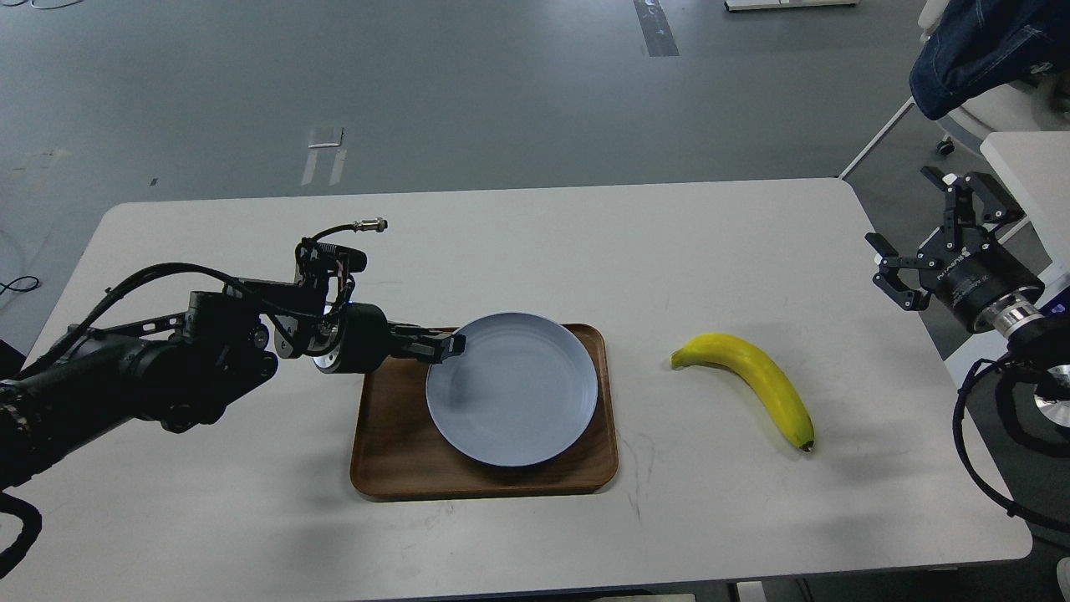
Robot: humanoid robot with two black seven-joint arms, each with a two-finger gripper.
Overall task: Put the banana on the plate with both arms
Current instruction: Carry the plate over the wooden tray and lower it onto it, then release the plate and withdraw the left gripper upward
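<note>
The pale blue-grey plate (514, 389) lies low over the right part of the brown wooden tray (393, 451). My left gripper (447, 344) is shut on the plate's upper left rim. The yellow banana (756, 385) lies on the white table right of the tray, its greenish stem end toward the tray and its dark tip toward the front right. My right gripper (919, 230) is open and empty, off the table's right edge, well to the right of and beyond the banana.
The white table (535, 251) runs wide, with its right edge near my right arm. A second white table (1028, 167) and a chair with dark blue cloth (978, 50) stand at the far right. Grey floor lies beyond.
</note>
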